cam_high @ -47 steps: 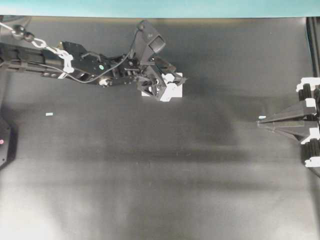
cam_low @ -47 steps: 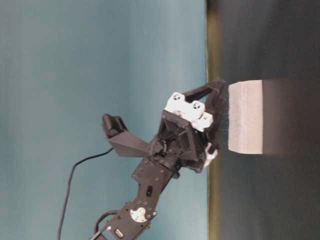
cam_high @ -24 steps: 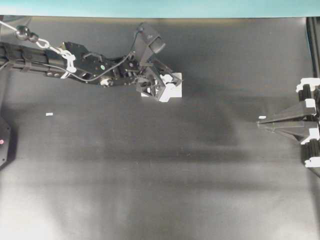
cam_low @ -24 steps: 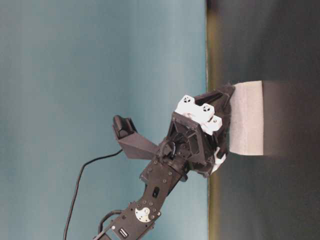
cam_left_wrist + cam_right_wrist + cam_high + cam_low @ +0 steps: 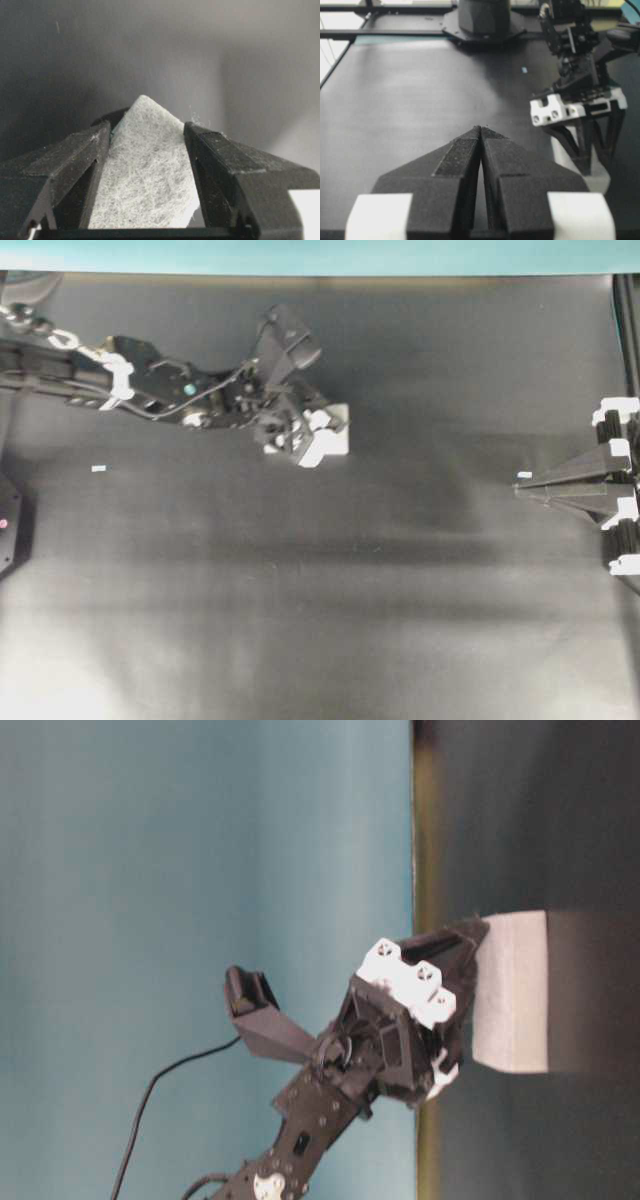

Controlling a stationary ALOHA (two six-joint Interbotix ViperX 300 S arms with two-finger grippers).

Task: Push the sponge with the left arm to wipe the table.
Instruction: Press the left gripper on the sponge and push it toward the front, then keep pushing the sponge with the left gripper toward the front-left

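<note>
The white sponge point(image 5: 328, 436) lies on the black table point(image 5: 300, 600), left of centre toward the back. My left gripper point(image 5: 308, 434) is down on it, with a finger on each side. In the left wrist view the sponge point(image 5: 145, 170) fills the gap between the two black fingers point(image 5: 80, 160), so the gripper is shut on it. The table-level view shows the sponge point(image 5: 512, 990) flat on the surface with the gripper point(image 5: 465, 1005) pressed against it. My right gripper point(image 5: 520, 485) rests shut and empty at the right edge; its tips point(image 5: 481, 129) meet.
A tiny pale tape sliver point(image 5: 98, 468) lies at the left. Another small pale bit point(image 5: 524, 475) sits by the right gripper's tip. A teal border strip point(image 5: 300, 255) runs along the back edge. A dark base point(image 5: 8, 525) stands at the left edge.
The left arm has drawn back to the left and toward the front, and the sponge has slid with it. The right arm has not moved.
</note>
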